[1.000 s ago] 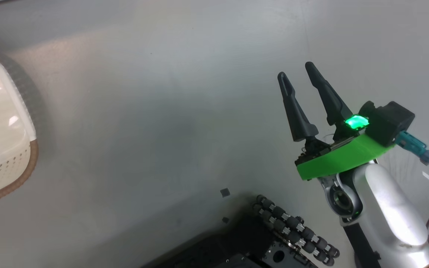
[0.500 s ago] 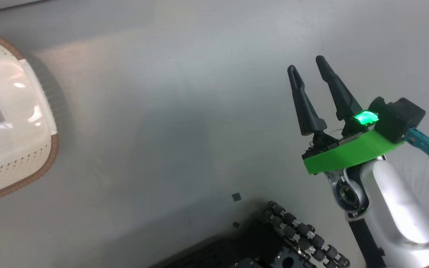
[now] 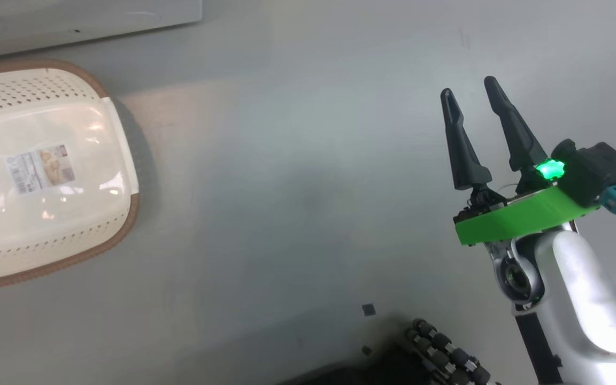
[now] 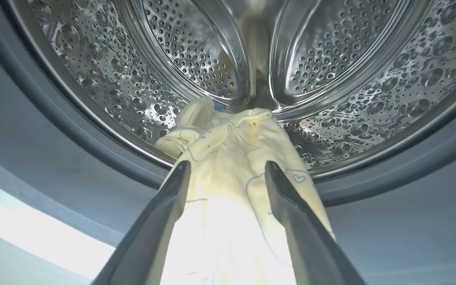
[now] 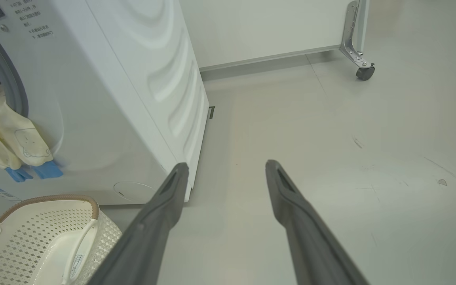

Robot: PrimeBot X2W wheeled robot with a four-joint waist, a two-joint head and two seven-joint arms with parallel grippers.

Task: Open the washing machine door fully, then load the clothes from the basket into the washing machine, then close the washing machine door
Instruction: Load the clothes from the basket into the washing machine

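Observation:
My left gripper (image 4: 227, 164) is open at the mouth of the washing machine, fingers spread either side of the cream-yellow clothes (image 4: 228, 138). The garment drapes over the grey gasket (image 4: 34, 130) into the steel drum (image 4: 331, 59). From the right wrist view the clothes (image 5: 14, 138) hang out over the washing machine (image 5: 133, 79) front, a blue cloth piece (image 5: 34, 172) at their lower end. The basket (image 3: 131, 214) lies on the floor, only its label inside. My right gripper (image 3: 468, 86) hovers open over bare floor, right of the basket. The washing machine door is out of view.
A white panel on a metal bracket with a caster (image 5: 364, 73) stands behind the machine at the right. My dark wheeled base (image 3: 447, 353) is at the bottom of the head view. Grey floor stretches between the basket (image 5: 50, 198) and my right gripper (image 5: 225, 164).
The head camera has swung left, so more of the basket and the machine's lower edge have come into the picture. The right gripper keeps the same open pose.

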